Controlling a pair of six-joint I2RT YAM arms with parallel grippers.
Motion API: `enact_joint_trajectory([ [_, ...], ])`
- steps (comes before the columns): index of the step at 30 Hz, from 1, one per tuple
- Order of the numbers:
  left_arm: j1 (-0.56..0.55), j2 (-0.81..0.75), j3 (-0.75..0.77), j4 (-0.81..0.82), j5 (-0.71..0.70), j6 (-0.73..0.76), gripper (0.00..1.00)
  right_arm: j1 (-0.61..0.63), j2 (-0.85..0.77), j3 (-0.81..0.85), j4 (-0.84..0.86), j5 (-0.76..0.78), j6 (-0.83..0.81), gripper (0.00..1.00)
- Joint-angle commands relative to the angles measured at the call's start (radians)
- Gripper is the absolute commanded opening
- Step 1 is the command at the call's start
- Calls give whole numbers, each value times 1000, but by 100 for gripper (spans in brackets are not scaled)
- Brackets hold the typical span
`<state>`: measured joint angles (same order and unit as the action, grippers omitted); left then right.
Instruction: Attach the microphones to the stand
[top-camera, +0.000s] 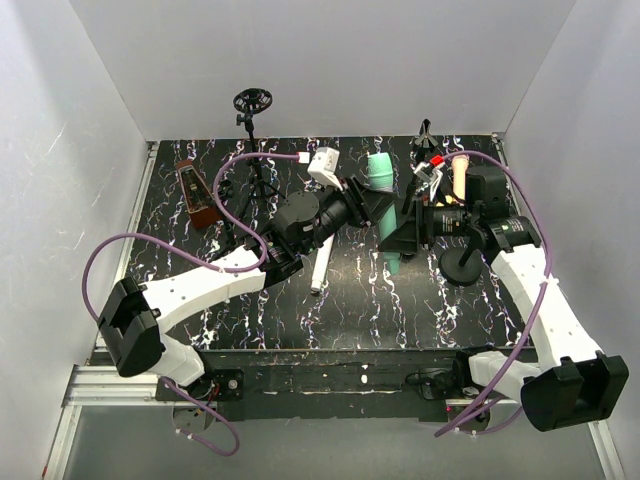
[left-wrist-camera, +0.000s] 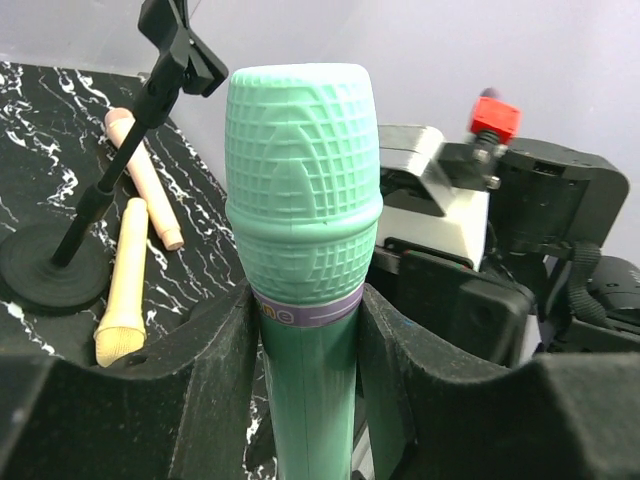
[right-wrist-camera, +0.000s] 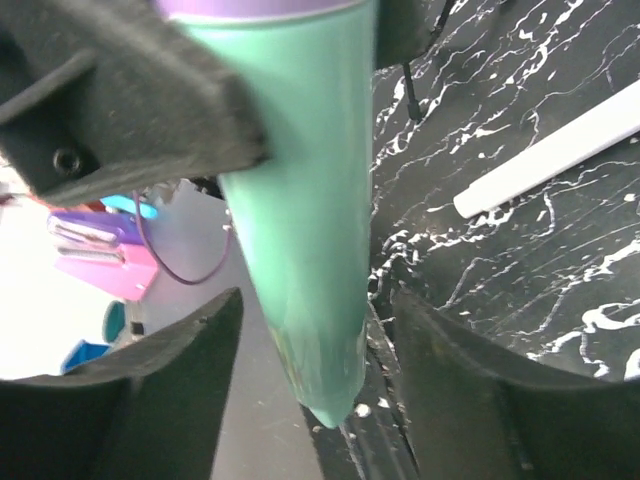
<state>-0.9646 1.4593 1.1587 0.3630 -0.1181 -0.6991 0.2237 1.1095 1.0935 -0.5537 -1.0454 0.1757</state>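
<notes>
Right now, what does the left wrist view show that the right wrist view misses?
Left wrist only: the ribbed head of the mint green plastic microphone, a yellow stick microphone and a peach-pink stick microphone by the black round stand base. Right wrist only: the green tail inside the right claw, a white stick microphone. Both: the green microphone gripped by the left claw, the black marbled table.

1. The mint green plastic microphone (left-wrist-camera: 300, 200) has a moulded grid pattern on its rounded head and a purple band beneath it.
2. The black slab desk (top-camera: 350, 300) is veined with white, like marble.
3. The white stick-shaped microphone (top-camera: 319, 262) is plain.
4. At the far right are a peach-pink stick microphone (left-wrist-camera: 145, 175) and a pale yellow stick microphone (left-wrist-camera: 125, 285).
5. The thin round-based stand (left-wrist-camera: 50, 275) is black.
6. The left gripper (left-wrist-camera: 305, 320) and right gripper (right-wrist-camera: 315, 330) are black, and the cables (top-camera: 110, 250) are purple.
</notes>
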Motion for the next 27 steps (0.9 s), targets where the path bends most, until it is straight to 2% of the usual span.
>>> enact_joint_trajectory([
  [1, -5, -20, 21, 70, 11, -14, 0, 11, 15, 2, 133, -22, 145, 55],
  [3, -5, -22, 13, 74, 29, -28, 0, 16, 26, 2, 143, -41, 139, 30],
  [4, -3, -25, 13, 68, 46, -34, 8, 17, 27, 2, 146, -51, 127, 19],
  [5, -2, -28, 15, 57, 69, -42, 24, 17, 29, 3, 144, -62, 108, 14],
  [8, 26, -37, 12, 62, 233, -66, 67, 17, 23, 25, 82, -102, -11, 7],
  [10, 64, -45, -2, 63, 360, -108, 84, 17, 20, 52, 6, -155, -164, 7],
  [11, 81, -48, -4, 70, 395, -126, 88, 19, 18, 71, -50, -163, -233, 7],
  [13, 124, -50, -8, 79, 513, -163, 90, 17, 21, 92, -113, -159, -310, 7],
  [16, 153, -50, 19, 24, 592, -174, 90, 17, 32, 124, -201, -160, -401, 7],
  [20, 156, -42, 79, -97, 627, -120, 86, 17, 39, 140, -233, -165, -436, 7],
  [27, 156, -34, 95, -88, 653, -115, 74, 17, 58, 144, -261, -146, -464, 7],
])
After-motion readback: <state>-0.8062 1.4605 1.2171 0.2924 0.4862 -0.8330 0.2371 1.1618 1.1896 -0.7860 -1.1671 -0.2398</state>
